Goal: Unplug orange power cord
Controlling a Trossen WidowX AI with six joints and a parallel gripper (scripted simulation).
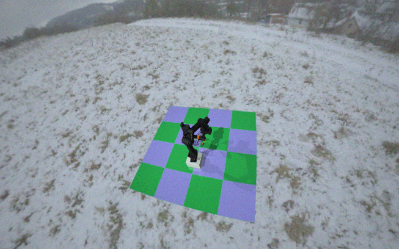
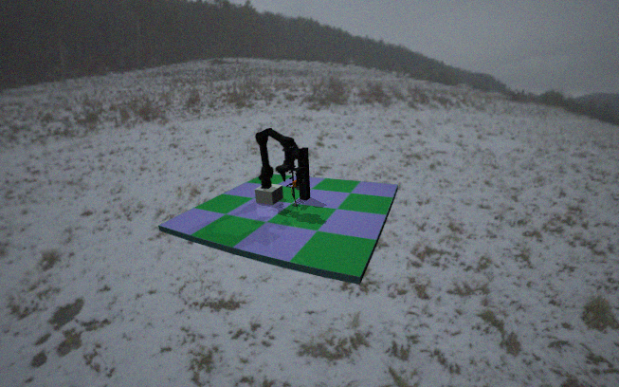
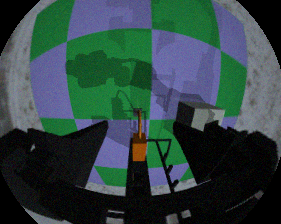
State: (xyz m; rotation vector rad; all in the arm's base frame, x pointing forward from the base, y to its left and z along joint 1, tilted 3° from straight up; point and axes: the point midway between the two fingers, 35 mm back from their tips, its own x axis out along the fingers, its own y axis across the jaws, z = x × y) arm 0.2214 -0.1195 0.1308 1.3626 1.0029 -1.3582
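The orange plug (image 1: 198,137) (image 2: 295,183) (image 3: 139,150) shows as a small block with a thin orange cord (image 3: 139,127) running from it. The black power strip (image 2: 304,175) stands upright beside the plug. In the wrist view, a dark bar lies behind and below the plug. The frames are too small and dark to tell whether the plug touches the strip or sits in a socket. My gripper (image 3: 141,124) is open and empty. Its two fingers stand wide apart on either side of the plug and cord in the wrist view, with a gap on both sides.
A thin black line with short side pieces (image 3: 163,152) shows right of the plug, near the right finger. The arm's pale base block (image 1: 194,163) (image 2: 268,194) (image 3: 185,116) stands on the green and purple checkered board (image 1: 203,194) (image 2: 331,254) (image 3: 108,45).
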